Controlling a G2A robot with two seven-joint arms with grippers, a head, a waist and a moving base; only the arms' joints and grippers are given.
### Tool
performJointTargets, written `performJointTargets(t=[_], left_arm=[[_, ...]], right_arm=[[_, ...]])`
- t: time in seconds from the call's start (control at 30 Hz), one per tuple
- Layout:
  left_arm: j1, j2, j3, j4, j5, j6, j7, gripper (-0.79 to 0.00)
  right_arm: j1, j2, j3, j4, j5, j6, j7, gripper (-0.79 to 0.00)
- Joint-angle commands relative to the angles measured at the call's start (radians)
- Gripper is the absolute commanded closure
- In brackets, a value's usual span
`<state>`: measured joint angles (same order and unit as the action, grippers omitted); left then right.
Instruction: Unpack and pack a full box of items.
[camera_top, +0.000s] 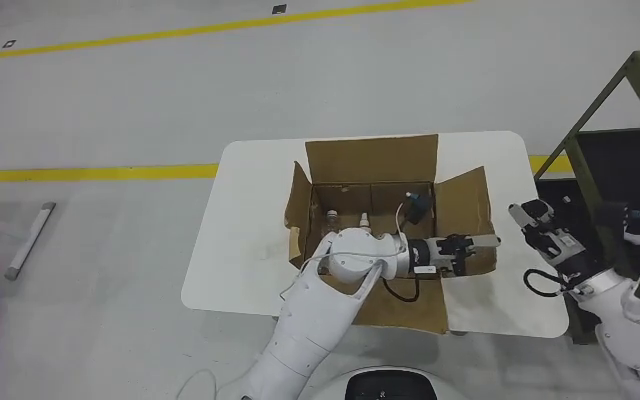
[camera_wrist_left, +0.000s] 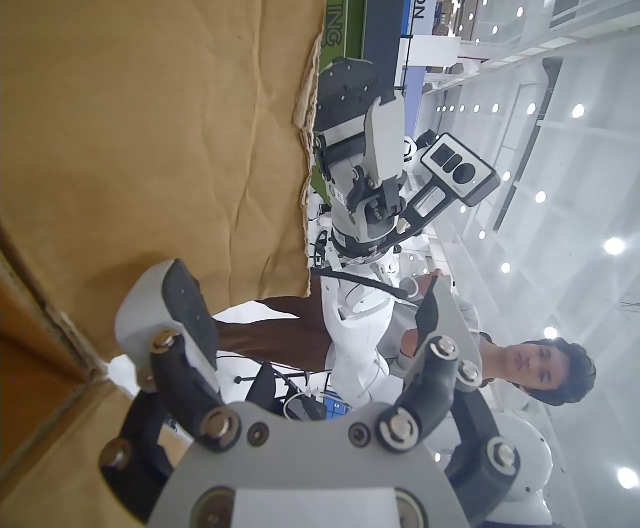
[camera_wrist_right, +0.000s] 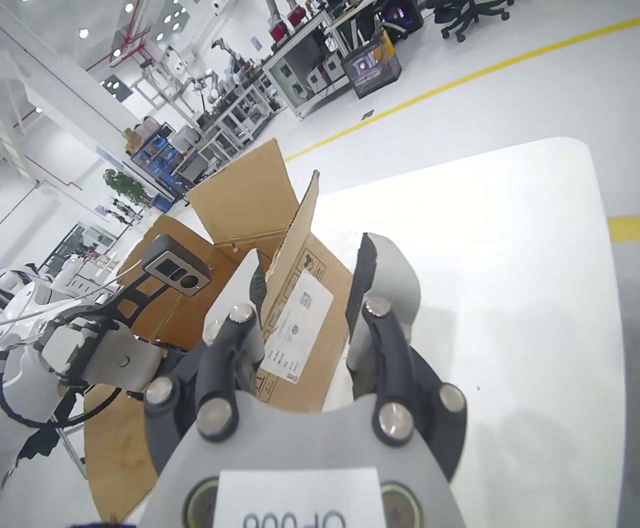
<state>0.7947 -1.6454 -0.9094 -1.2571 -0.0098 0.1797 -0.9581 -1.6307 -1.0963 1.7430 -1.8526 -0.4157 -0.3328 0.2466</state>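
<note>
Near side: the open brown cardboard box (camera_top: 370, 158) stands at the middle of the white round-cornered table (camera_top: 250, 240), with its flaps turned outward. The left arm crosses the near flap (camera_top: 405, 308) and the box's near right corner.

The left gripper (camera_top: 478, 244) lies roughly level and points right, over the base of the right flap (camera_top: 462, 195). Its jaws are apart with nothing between them. Its own wrist view confirms this (camera_wrist_left: 310, 305), with the flap's ragged edge just beside one finger (camera_wrist_left: 185, 300).

The right gripper (camera_top: 524, 212) hangs over the right part of the table, to the right of the box and apart from it. Its jaws are apart and empty (camera_wrist_right: 312, 272), and it faces the white paper label (camera_wrist_right: 295, 310) on the box's right side wall.

Box interior, along the far wall: a small clear bottle (camera_top: 333, 215) at left, a white-capped bottle (camera_top: 365, 219) near the centre, and a dark blocky item (camera_top: 417, 205) with a white cord in the far right corner. They are too small to tell finer detail.

Far side: the far flap (camera_top: 372, 150) opens away from the box.
</note>
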Motion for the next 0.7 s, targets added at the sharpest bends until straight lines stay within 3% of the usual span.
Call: performJointTargets(t=[0.0,0.23,0.33,0.4,0.43,0.47,0.67], left_arm=[[-0.001,0.001,0.001,0.002,-0.001,-0.001,-0.001,-0.785],[-0.014,0.005,0.004,0.01,-0.002,-0.005,0.004,-0.785],[-0.02,0.007,0.002,0.016,-0.006,-0.007,0.009,-0.785],[-0.021,0.008,-0.001,0.017,-0.012,-0.007,0.013,-0.785],[-0.022,0.009,-0.003,0.017,-0.014,-0.006,0.016,-0.785],[-0.022,0.01,-0.004,0.017,-0.014,-0.006,0.018,-0.785],[-0.025,0.021,-0.027,0.003,0.008,-0.002,0.035,-0.785]], right_arm=[[0.023,-0.001,-0.019,0.012,0.002,-0.004,0.013,-0.369],[0.071,0.0,-0.076,0.033,-0.012,-0.049,0.082,-0.354],[0.073,0.0,-0.089,0.047,-0.014,-0.047,0.096,-0.265],[0.069,-0.001,-0.098,0.051,-0.011,-0.043,0.101,-0.105],[0.065,-0.001,-0.1,0.053,-0.01,-0.04,0.107,-0.08],[0.062,-0.001,-0.101,0.054,-0.01,-0.04,0.108,0.0],[0.038,-0.003,-0.083,0.052,-0.002,-0.013,0.058,0.0]])
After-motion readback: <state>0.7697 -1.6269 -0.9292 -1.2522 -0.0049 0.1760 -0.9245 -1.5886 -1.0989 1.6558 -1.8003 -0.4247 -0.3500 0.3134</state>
